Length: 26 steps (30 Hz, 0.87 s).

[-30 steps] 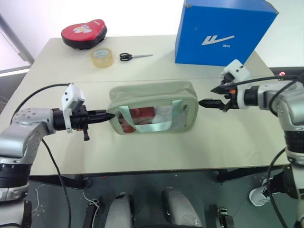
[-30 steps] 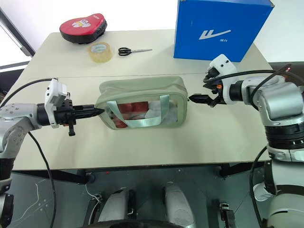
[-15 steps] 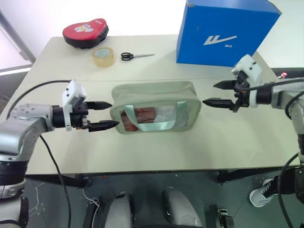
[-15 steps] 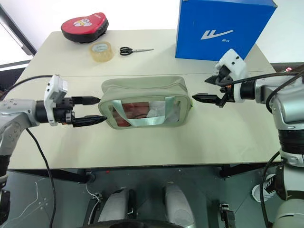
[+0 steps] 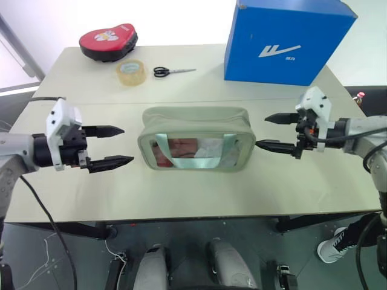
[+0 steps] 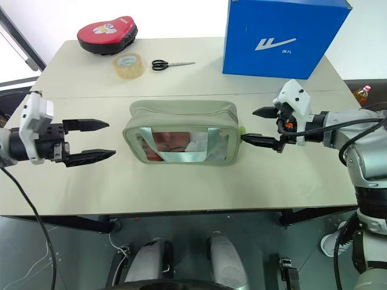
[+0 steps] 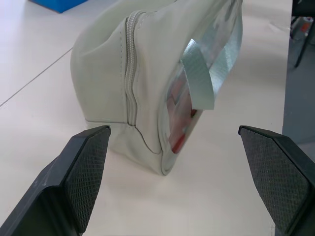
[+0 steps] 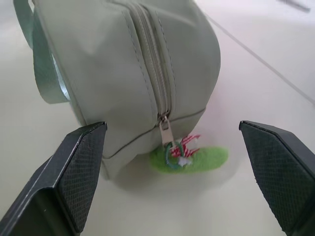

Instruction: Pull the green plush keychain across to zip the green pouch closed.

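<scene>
A big table (image 5: 181,187) holds everything. At the back stands a tall blue box (image 5: 287,39). In the middle lies the green pouch (image 5: 196,139), with its clear window facing the robot and red things showing inside. Its zip looks pulled all the way shut, so I think the job is about done.

The left gripper (image 5: 109,145) hangs off to the pouch's left, fingers spread wide, holding nothing. The right gripper (image 5: 275,132) sits just past the pouch's right end, fingers spread wide too, and empty.

Smaller things wait at the far side: a red case (image 5: 107,41), a tape roll (image 5: 130,72) and little scissors (image 5: 172,71).

The smallest thing is the green plush keychain (image 8: 192,158). It lies flat on the table, hooked to the zip pull at the pouch's right end.

What could go wrong? The right gripper's lower finger is very near that end. If the arm swings across, it might snag the keychain and tug the zip back open, or bump the pouch sideways.
</scene>
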Tool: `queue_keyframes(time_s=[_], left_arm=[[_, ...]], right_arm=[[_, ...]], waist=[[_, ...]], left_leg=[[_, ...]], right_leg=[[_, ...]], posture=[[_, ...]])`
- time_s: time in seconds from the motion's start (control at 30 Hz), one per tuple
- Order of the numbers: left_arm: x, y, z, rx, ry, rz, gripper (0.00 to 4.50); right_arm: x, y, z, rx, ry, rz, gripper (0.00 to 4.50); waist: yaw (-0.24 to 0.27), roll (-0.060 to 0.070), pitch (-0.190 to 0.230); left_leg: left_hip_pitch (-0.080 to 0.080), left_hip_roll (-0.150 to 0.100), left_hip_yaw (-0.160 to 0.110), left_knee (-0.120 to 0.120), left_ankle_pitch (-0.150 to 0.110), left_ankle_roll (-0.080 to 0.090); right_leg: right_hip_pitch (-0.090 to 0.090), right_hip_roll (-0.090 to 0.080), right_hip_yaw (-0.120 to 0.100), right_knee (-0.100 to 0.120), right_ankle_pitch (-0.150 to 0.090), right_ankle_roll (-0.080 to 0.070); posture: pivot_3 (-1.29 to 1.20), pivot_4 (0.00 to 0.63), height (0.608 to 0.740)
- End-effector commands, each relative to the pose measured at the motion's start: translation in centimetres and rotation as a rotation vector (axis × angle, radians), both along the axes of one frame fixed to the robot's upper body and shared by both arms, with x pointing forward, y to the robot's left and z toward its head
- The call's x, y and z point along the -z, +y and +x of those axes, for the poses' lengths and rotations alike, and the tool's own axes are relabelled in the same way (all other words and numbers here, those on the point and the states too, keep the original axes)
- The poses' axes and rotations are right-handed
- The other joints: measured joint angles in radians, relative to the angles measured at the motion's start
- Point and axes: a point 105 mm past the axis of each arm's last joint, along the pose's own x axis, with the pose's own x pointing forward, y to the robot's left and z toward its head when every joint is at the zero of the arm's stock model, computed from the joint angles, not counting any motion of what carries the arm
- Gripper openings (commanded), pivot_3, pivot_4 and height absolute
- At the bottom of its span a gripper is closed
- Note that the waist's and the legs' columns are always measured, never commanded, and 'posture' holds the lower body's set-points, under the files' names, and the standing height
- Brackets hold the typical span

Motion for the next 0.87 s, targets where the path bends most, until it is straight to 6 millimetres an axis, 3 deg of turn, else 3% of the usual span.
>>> queue_keyframes(time_s=[0.03, 0.53, 0.87], left_arm=[[-0.8, -0.4, -0.9, -0.003, -0.073, -0.028, 4.44], [1.3, -0.2, -2.9, -0.077, 0.006, -0.104, 4.44], [1.7, -1.0, -3.0, -0.069, 0.033, -0.125, 4.44]], right_arm=[[-1.4, 0.0, -1.0, -0.023, -0.088, 0.024, 4.50], [-0.4, -0.4, -4.1, -0.009, -0.107, 0.076, 4.50], [0.6, 0.2, -4.6, -0.021, -0.076, 0.065, 4.50]], waist=[[0.001, 0.000, 0.000], [0.005, 0.000, 0.000], [0.010, 0.000, 0.000]], left_leg=[[0.000, 0.000, 0.000, 0.000, 0.000, 0.000], [0.002, 0.000, 0.000, 0.000, 0.000, 0.000], [0.003, -0.001, 0.000, 0.000, 0.000, 0.000]], right_leg=[[0.000, 0.000, 0.000, 0.000, 0.000, 0.000], [0.002, 0.000, 0.000, 0.000, 0.000, 0.000], [0.003, 0.000, 0.000, 0.000, 0.000, 0.000]], posture=[[0.00, 0.150, 0.737], [0.00, 0.150, 0.737], [0.00, 0.150, 0.737]])
